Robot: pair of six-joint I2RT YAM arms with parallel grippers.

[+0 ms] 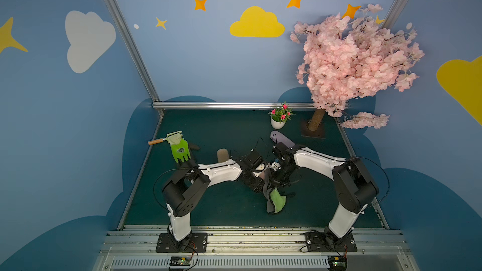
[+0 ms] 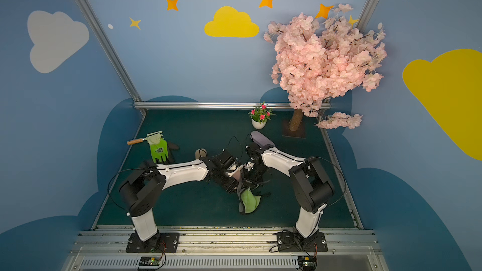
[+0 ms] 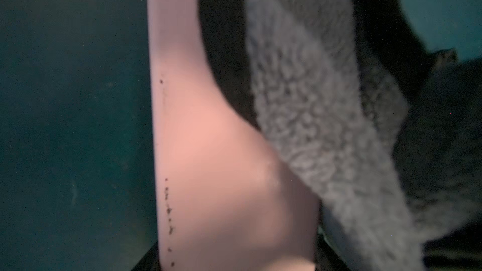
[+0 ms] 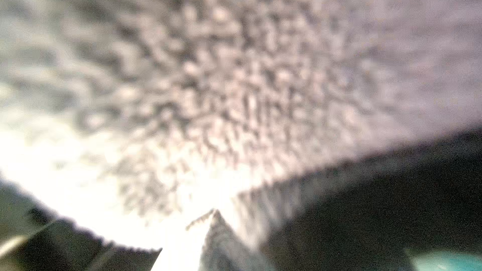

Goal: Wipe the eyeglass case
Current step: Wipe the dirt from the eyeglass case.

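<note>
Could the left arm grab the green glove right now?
Probably not as is. The left gripper is shut on the pink case, and the green glove lies back beside that arm's elbow. The way looks free otherwise, so freeing the gripper first should do.

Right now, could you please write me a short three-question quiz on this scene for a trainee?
1. True or false: the green glove touches the tree trunk.
2. In the left wrist view, what colour is the eyeglass case? A pink, B blue, C black.
3. Fill in: the right pincer grips the ___.
Key: 1 false; 2 A; 3 cloth.
</note>
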